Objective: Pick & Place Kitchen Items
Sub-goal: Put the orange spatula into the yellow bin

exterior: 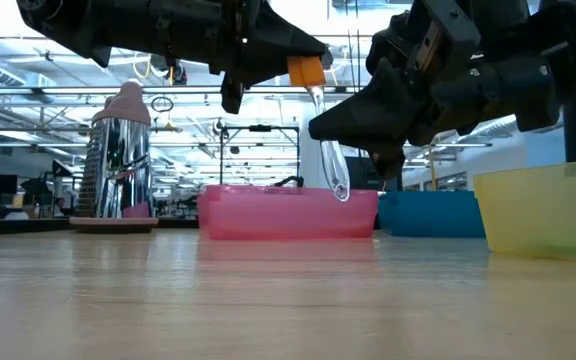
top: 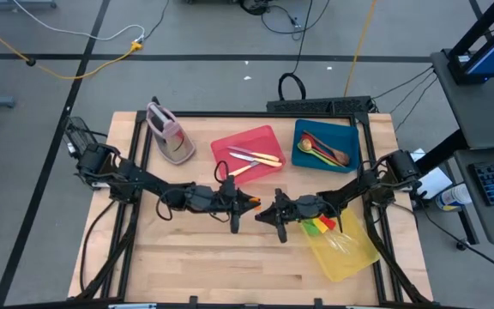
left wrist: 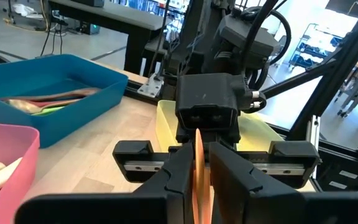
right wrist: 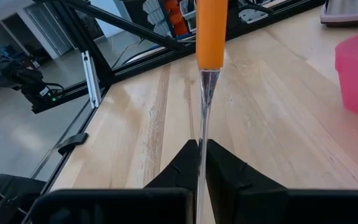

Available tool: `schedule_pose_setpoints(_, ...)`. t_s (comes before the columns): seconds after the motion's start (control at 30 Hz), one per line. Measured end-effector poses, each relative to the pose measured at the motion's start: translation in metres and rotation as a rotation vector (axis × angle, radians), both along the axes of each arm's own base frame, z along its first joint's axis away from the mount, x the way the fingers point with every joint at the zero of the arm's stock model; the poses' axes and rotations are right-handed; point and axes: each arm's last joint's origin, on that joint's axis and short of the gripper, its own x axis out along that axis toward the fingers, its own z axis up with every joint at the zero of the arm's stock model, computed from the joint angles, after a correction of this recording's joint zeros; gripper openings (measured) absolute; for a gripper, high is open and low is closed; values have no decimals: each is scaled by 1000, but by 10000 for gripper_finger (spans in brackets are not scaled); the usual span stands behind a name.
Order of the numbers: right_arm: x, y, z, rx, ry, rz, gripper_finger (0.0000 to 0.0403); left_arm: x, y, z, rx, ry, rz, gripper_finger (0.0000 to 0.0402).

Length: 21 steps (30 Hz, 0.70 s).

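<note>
A utensil with an orange head (exterior: 306, 70) and a clear handle (exterior: 332, 160) hangs above the middle of the table, held between both grippers. My left gripper (left wrist: 199, 155) comes from the table's left and holds the orange head. My right gripper (right wrist: 202, 146) faces it from the right, shut on the clear handle. In the high view the two grippers (top: 245, 203) (top: 266, 211) meet tip to tip. Cream-handled knives (top: 260, 158) lie in the red tray (top: 230, 146), spoons (top: 326, 151) lie in the blue tray (top: 303, 130), and coloured-head pieces (top: 320, 225) lie in the yellow tray (top: 354, 257). My left gripper pinches the utensil's orange head (left wrist: 199, 138) between its two fingers, which lie level and come from the table's left. The utensil is clear of the table, its handle hanging down. My right gripper pinches the clear handle (right wrist: 202, 127) about midway along it, below the orange head. Its fingers lie nearly level, come from the table's right and cross the handle. The handle's free end (exterior: 340, 190) hangs below the fingers, clear of the table.
A pink-grey box grater sits at the far left of the table. The red and blue trays line the far side and the yellow tray sits at the near right. Bare wood lies under the grippers and along the near edge (top: 230, 275).
</note>
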Motion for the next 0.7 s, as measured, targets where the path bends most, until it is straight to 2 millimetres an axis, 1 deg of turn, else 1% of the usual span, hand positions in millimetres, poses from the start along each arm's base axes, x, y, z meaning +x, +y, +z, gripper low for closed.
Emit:
schedule_pose_setpoints(0.33,0,0,-1,3,6,0,9,0,0,0,6,0,-6,54)
schedule_pose_setpoints(0.43,0,0,-2,2,21,-1,9,0,0,0,9,1,-7,43)
schedule_pose_setpoints(0.6,-1,0,-2,3,25,0,9,0,0,0,27,2,-8,8)
schedule_pose_setpoints(0.7,0,0,-2,4,23,-1,9,0,0,0,27,2,-9,10)
